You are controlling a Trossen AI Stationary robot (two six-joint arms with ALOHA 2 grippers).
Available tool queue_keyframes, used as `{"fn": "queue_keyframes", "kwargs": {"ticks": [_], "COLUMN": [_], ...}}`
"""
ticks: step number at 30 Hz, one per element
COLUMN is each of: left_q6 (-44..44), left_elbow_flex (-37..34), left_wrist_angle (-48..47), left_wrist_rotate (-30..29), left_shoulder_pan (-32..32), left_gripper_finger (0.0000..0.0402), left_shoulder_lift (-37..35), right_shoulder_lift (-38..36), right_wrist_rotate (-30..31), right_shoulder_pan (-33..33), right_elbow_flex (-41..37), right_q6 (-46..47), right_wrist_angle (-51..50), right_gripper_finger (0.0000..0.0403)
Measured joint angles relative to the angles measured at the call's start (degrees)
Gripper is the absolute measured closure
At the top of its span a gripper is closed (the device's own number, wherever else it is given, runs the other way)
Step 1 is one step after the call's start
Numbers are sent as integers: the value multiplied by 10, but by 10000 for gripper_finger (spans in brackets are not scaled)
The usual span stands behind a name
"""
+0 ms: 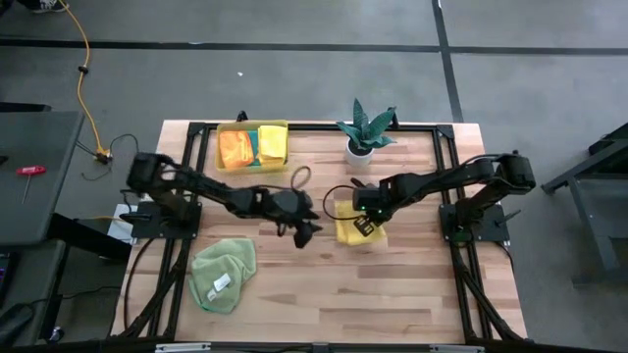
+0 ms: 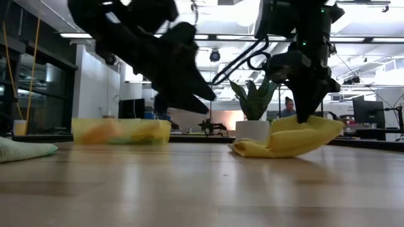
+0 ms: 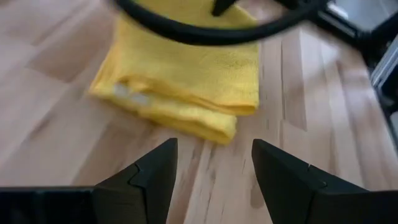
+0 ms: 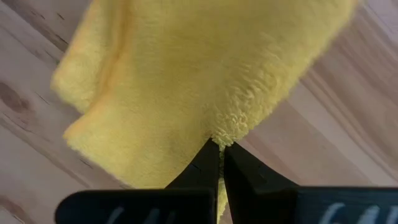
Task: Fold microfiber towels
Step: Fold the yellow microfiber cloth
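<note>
A folded yellow microfiber towel [image 1: 351, 233] lies near the table's middle, and my right gripper [image 4: 219, 154] is shut on it from above. My left gripper [image 3: 214, 171] hovers open just left of that towel [image 3: 180, 81], slanting down toward it, with nothing between its fingers. A light green towel [image 1: 224, 275] lies crumpled flat on the table at the near left. Orange, teal and yellow towels sit in the yellow bin [image 1: 224, 128] at the far left. My right gripper pinches the yellow towel's fluffy edge [image 4: 231, 127] between its two fingertips. The fingers come from above, pointing down. In the low view that end [image 2: 319, 126] is raised off the table, while the towel's other end [image 2: 252, 150] rests on the wood.
A potted plant [image 1: 363, 132] in a white pot stands at the far middle, just beyond the yellow towel. A black frame runs along the table's edges. Bare wood stretches across the near half, right of the green towel.
</note>
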Motion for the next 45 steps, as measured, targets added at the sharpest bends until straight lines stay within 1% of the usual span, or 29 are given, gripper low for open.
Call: {"fn": "queue_keyframes", "kwargs": {"ticks": [2,7,9,11,14,18,19,22,25,31,36,39,45], "left_q6": [13,54,70,91,112,132,134,131,131,136,140,140,140], "left_elbow_flex": [22,59,68,74,77,78,78,78,78,78,78,78,78], "left_wrist_angle": [0,0,1,0,21,48,54,59,59,64,64,62,59], "left_wrist_rotate": [-7,-47,-51,-52,-61,-55,-55,-55,-56,-55,-55,-54,-54], "left_shoulder_pan": [-6,-13,-14,-14,-15,-15,-15,-15,-14,-14,-14,-14,-14], "left_gripper_finger": [206,208,216,232,279,377,389,388,399,401,401,401,401], "left_shoulder_lift": [30,99,124,143,163,177,181,183,183,183,183,183,183], "right_shoulder_lift": [0,0,0,0,0,0,0,0,0,11,50,64,65], "right_wrist_rotate": [-4,-7,-7,-7,-7,-7,-7,-7,-7,-14,-39,-40,-37], "right_shoulder_pan": [0,3,4,4,4,4,4,4,4,4,4,4,4], "right_elbow_flex": [0,0,0,0,-1,-1,-1,-1,-1,-1,-1,-1,-1], "right_q6": [10,17,24,37,47,55,60,68,97,131,167,193,212], "right_wrist_angle": [1,2,8,15,34,55,57,61,72,132,172,203,256], "right_gripper_finger": [403,403,403,403,403,403,403,403,403,403,403,403,403]}}
